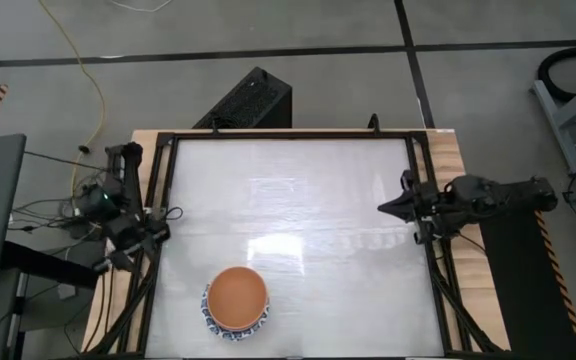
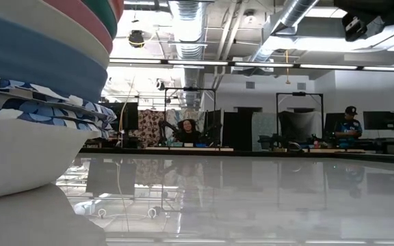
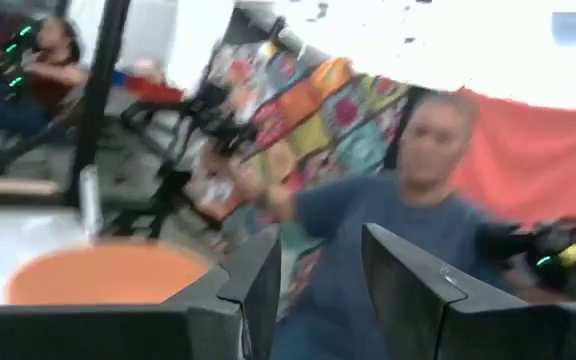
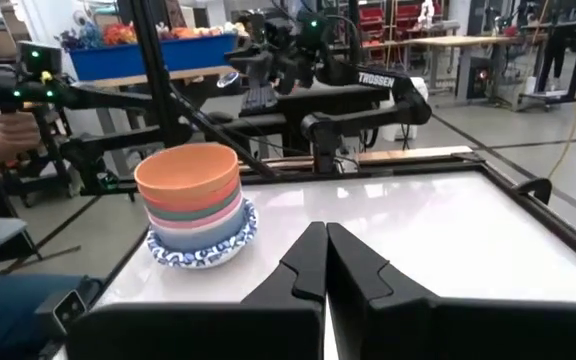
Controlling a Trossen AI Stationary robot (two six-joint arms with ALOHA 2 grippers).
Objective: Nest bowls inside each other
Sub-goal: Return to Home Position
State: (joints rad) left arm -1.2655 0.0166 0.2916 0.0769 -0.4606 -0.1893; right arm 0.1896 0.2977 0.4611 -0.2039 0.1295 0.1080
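The counter [image 1: 308, 190] is big, white and shiny, with a black frame [image 1: 293, 138] around it. The left arm [image 1: 118, 205] sits at the left edge of the counter. The left hand [image 3: 318, 240] is open. Its two dark fingers stand apart with a gap between them, and nothing is in it. The right arm [image 1: 498, 195] sits at the right edge. The right hand [image 1: 386, 207] pokes a little way over that edge and points toward the middle of the counter. It is closed, with its fingers [image 4: 303, 265] pressed together, and it holds nothing.

Off the counter, past the left hand, is a person in a blue shirt [image 3: 408, 215], all blurry.

The bowls sit in one stack [image 1: 236, 300], each one inside the next. The stack stands close to the near edge of the counter, nearer the left corner than the right one. It is well apart from both hands.

At the bottom is a white bowl [image 4: 200, 252] with a blue pattern on its rim. Above it come a blue bowl [image 4: 206, 232], a pink one and a teal bowl [image 4: 193, 210]. On top is an orange bowl [image 4: 188, 172]. I cannot count every bowl in the stack.
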